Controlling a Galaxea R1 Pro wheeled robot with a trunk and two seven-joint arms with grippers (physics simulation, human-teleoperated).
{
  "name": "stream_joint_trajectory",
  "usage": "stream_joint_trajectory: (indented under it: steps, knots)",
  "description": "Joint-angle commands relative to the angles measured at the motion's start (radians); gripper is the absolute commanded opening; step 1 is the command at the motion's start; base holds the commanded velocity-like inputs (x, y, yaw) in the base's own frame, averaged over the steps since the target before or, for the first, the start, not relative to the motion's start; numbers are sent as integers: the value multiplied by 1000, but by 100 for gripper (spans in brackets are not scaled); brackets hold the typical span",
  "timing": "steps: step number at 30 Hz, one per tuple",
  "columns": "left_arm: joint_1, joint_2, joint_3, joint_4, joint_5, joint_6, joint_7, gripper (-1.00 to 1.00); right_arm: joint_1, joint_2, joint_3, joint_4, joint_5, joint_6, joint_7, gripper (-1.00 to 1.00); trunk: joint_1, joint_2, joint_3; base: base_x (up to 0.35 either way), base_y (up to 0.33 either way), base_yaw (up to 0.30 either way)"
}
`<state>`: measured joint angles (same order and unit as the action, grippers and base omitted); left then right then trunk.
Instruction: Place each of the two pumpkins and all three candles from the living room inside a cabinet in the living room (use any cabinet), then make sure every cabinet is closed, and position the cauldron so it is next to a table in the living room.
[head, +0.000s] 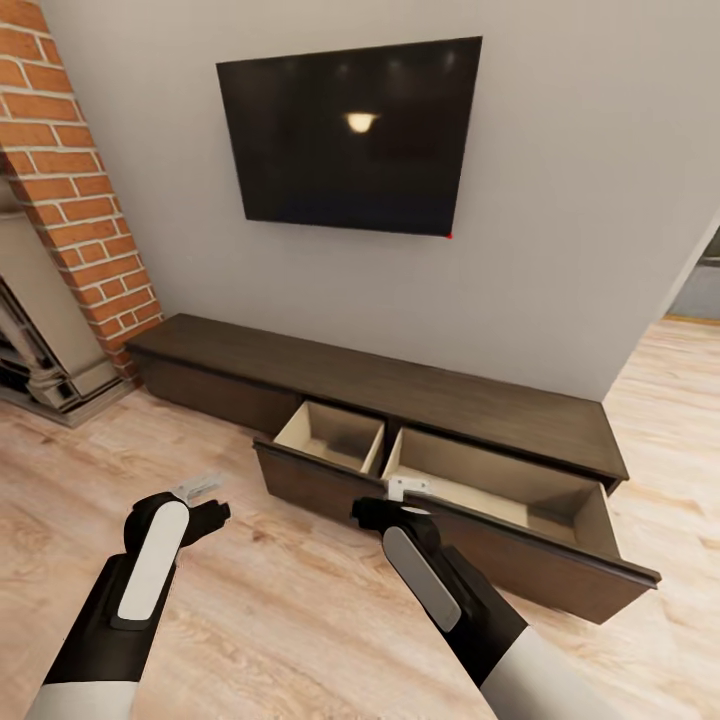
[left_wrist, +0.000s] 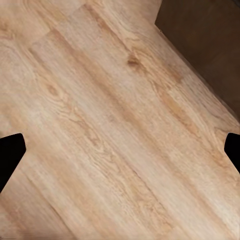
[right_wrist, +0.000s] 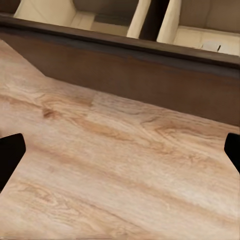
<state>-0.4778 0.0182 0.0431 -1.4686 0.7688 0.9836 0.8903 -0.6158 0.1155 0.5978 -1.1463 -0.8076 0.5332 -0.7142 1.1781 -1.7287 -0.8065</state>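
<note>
Light wood plank floor (head: 300, 610) lies beneath your two arms. Your left gripper (head: 200, 492) hangs over bare planks with fingers spread wide, holding nothing. Your right gripper (head: 408, 488) hangs just in front of the long, low, dark brown wood cabinet (head: 420, 395), fingers likewise wide and empty. Two tan-lined drawers (head: 480, 475) of that cabinet stand pulled out. Above the cabinet hangs a black wall-mounted TV (head: 350, 135); left of the cabinet rises a red brick fireplace (head: 80, 210).
</note>
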Motion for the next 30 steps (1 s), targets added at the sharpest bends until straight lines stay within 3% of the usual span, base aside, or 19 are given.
stream_joint_trajectory:
  steps: [1,30]
  knots:
    - [-1,0,0,-1,10,3,10,100,-1,0,2,-1,-7,2,-8,100,0,0,-1,-103,0,287]
    - [-1,-1,-2,2,12,3,9,100,-1,-2,4,-2,-7,2,-7,100,0,0,-1,-90,0,287]
